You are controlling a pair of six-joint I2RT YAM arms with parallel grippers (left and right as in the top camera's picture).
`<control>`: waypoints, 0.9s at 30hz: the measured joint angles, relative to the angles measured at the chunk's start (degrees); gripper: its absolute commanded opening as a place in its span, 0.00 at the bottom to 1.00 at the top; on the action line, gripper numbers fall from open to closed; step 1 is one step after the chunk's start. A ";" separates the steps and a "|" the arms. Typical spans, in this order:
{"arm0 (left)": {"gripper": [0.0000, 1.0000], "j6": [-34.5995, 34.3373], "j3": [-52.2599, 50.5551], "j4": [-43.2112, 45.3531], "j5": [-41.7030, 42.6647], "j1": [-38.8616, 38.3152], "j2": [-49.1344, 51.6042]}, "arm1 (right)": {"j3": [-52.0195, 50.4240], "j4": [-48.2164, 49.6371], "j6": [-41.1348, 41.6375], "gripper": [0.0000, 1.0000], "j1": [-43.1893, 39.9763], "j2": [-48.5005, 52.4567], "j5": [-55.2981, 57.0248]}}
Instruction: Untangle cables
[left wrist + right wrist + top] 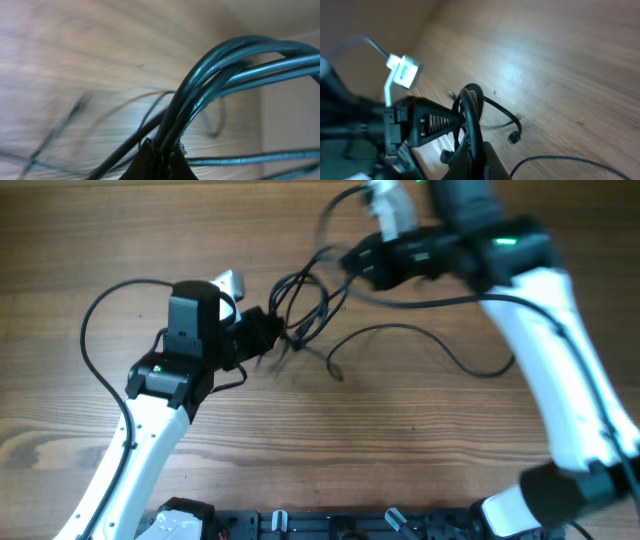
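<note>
Where the cables lie: the cables (300,312) bunch in loose black loops above the wooden worktop (90,230), a little toward 12 o'clock from the middle of the overhead view, strung between the two arms.
Left end effector (262,332): pressed together on a sheaf of strands at the knot's 9 o'clock side. Its wrist view shows them fanning up from between the fingers.
Right end effector (352,262): blurred, at the knot's 1 o'clock, closed tight and pinching a raised loop of the cables.
Loose strand (400,328): leaves the knot toward 4 o'clock and arcs over the wood toward 3 o'clock, passing under the right arm. Its small plug (337,373) lies flat at the knot's 5 o'clock.
Open room: bare wood spreads at 6 o'clock between the arms, and from 9 to 11 o'clock beyond the left arm's thick lead (95,320).
Edges: the wood runs out of frame at 9, 12 and 3 o'clock; a black rig base (300,525) lines the 6 o'clock side.
</note>
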 measured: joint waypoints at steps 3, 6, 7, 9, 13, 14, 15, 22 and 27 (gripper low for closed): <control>0.04 -0.92 1.90 0.20 2.40 -0.87 -0.09 | 0.07 -0.57 4.26 0.04 -9.03 -3.61 -7.32; 0.04 -1.25 1.22 -5.25 -1.14 -0.55 0.11 | 1.70 1.68 10.27 0.04 -21.44 -4.74 -11.67; 0.04 -1.25 -0.87 -7.80 -4.02 0.59 1.49 | 2.58 2.08 11.85 0.04 -25.94 -5.09 -12.02; 0.04 -1.25 -3.17 -9.25 -7.39 1.07 4.20 | 3.52 2.01 13.55 0.04 -32.24 -5.70 -12.11; 0.04 -1.25 -3.61 -8.00 -9.51 1.07 4.35 | 3.93 -2.36 10.43 0.19 -29.46 -5.68 -12.81; 0.04 -1.20 -3.61 -7.67 -9.68 1.05 4.37 | 3.93 -2.97 8.66 0.27 -27.41 -5.66 -12.96; 0.04 -1.20 -3.61 -7.19 -9.66 1.07 4.35 | 3.93 -3.30 6.97 0.40 -25.11 -5.66 -12.92; 0.04 7.23 -3.61 -0.94 0.79 1.07 4.35 | 3.93 -3.58 -3.76 0.74 -6.01 -4.61 -5.46; 0.04 15.43 -3.61 -3.10 9.53 1.05 4.35 | 3.93 -4.42 -11.61 0.75 3.32 0.00 -0.07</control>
